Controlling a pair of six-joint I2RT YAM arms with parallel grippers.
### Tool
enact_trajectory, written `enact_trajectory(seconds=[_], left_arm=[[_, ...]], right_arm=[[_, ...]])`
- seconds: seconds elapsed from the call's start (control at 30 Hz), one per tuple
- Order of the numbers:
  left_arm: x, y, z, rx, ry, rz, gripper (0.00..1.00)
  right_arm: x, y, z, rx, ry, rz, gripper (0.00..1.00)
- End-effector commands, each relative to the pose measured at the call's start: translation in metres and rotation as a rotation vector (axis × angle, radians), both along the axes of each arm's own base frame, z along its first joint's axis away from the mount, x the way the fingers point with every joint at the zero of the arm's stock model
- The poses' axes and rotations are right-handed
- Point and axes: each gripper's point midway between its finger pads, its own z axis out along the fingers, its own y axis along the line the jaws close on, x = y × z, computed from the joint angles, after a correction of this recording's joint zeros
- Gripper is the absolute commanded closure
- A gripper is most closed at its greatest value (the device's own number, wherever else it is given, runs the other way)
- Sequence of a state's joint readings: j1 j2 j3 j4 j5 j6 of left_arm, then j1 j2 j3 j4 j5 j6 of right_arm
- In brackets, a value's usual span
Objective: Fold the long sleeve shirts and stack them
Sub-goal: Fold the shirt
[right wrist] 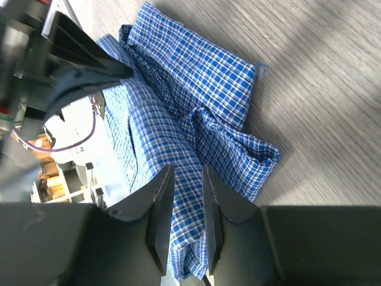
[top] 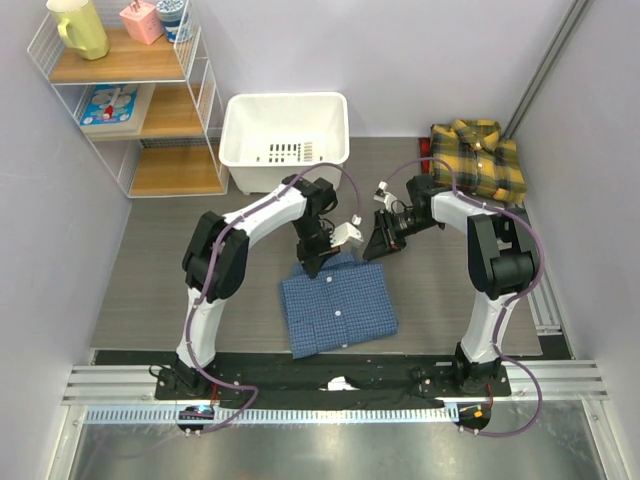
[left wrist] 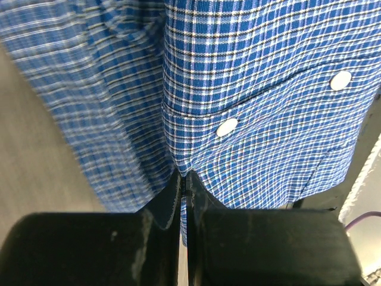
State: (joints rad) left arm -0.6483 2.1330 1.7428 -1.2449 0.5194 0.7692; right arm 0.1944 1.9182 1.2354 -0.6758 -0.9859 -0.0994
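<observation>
Top external view: blue shirt (top: 338, 308) lies folded at centre, yellow shirt (top: 478, 158) upper right. On the blue shirt's top edge the left gripper (left wrist: 183, 179) is pinched tight and the right gripper (right wrist: 186, 179) is set part open around the cloth. Uneven pulling could undo the folds.

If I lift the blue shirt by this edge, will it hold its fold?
Probably not: the blue shirt is thin cloth, puckering where the left hand pinches it, so likely floppy. Looks light; folds could slip apart.
</observation>
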Motion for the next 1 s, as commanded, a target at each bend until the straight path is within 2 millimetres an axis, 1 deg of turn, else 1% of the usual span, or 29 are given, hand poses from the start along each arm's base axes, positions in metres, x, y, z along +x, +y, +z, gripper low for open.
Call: enact_trajectory(seconds=[0.0,0.17,0.23,0.33,0.47,0.6,0.63,0.7,0.77,0.8,0.83,0.9,0.97], left_arm=[[0.022,0.009,0.02,-0.009,-0.063,0.02,1.0],[0.04,0.009,0.033,-0.028,-0.105,0.046,1.0],[0.044,0.009,0.038,-0.026,-0.115,0.045,1.0],[0.051,0.013,0.035,-0.016,-0.121,0.046,1.0],[0.06,0.024,0.017,0.015,-0.105,0.058,1.0],[0.077,0.033,-0.002,0.034,-0.123,0.096,1.0],[0.081,0.036,-0.005,0.036,-0.125,0.106,1.0],[0.088,0.036,-0.008,0.032,-0.131,0.114,0.99],[0.091,0.035,-0.012,0.026,-0.127,0.121,0.98],[0.092,0.036,-0.014,0.029,-0.128,0.128,0.97],[0.094,0.037,-0.017,0.034,-0.13,0.14,0.93],[0.097,0.039,-0.018,0.036,-0.136,0.15,0.9],[0.102,0.038,-0.014,0.025,-0.141,0.185,0.84]], right_arm=[[0.013,0.002,0.014,0.018,-0.068,0.011,0.69],[0.018,-0.001,0.012,0.018,-0.065,-0.001,0.69],[0.021,-0.003,0.012,0.016,-0.063,-0.009,0.69],[0.025,-0.006,0.011,0.01,-0.068,-0.018,0.68],[0.031,-0.012,0.01,0.0,-0.071,-0.037,0.66],[0.036,-0.02,0.008,-0.012,-0.074,-0.058,0.59],[0.036,-0.021,0.007,-0.014,-0.07,-0.061,0.56],[0.034,-0.024,0.005,-0.019,-0.059,-0.067,0.51],[0.032,-0.025,0.004,-0.024,-0.061,-0.065,0.48],[0.032,-0.025,0.005,-0.026,-0.061,-0.066,0.45],[0.032,-0.025,0.005,-0.029,-0.064,-0.067,0.43],[0.032,-0.026,0.006,-0.032,-0.068,-0.069,0.39],[0.033,-0.029,0.012,-0.03,-0.08,-0.079,0.4]])
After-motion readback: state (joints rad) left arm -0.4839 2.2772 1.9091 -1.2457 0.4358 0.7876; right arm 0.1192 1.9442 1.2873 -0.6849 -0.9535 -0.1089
